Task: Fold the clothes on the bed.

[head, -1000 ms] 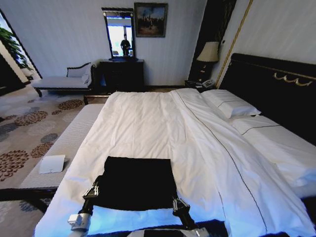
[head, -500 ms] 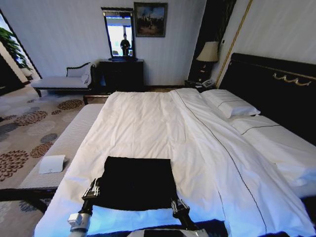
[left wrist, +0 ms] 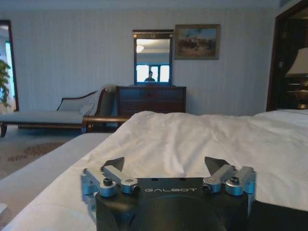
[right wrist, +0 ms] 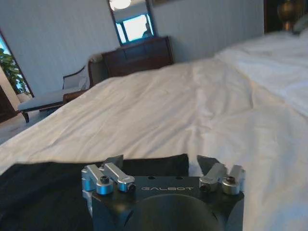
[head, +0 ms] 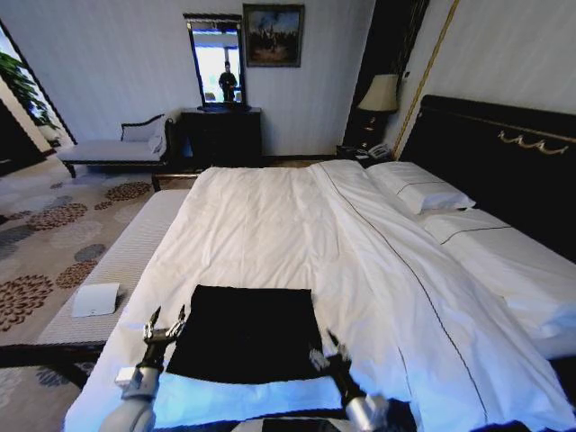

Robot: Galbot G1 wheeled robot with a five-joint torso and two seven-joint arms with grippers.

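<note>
The clothes are one black T-shirt (head: 243, 331), folded into a flat rectangle near the foot of the white bed (head: 270, 216). My left gripper (head: 165, 318) hovers open just off the shirt's near left corner, holding nothing. My right gripper (head: 328, 349) is open beside the near right corner, also holding nothing. In the left wrist view the left gripper (left wrist: 163, 164) has its fingers spread over white bedding. In the right wrist view the right gripper (right wrist: 161, 161) is spread above the shirt (right wrist: 48, 190), at its edge.
A grey striped bench (head: 126, 256) runs along the bed's left side with a white card (head: 94, 299) on it. Pillows (head: 418, 189) and a dark headboard (head: 504, 157) are at the right. A chaise (head: 112, 148), dresser (head: 222, 135) and lamp (head: 381, 94) line the far wall.
Both grippers were closed at the shirt's near corners. They have opened, let go and risen a little. The shirt lies flat.
</note>
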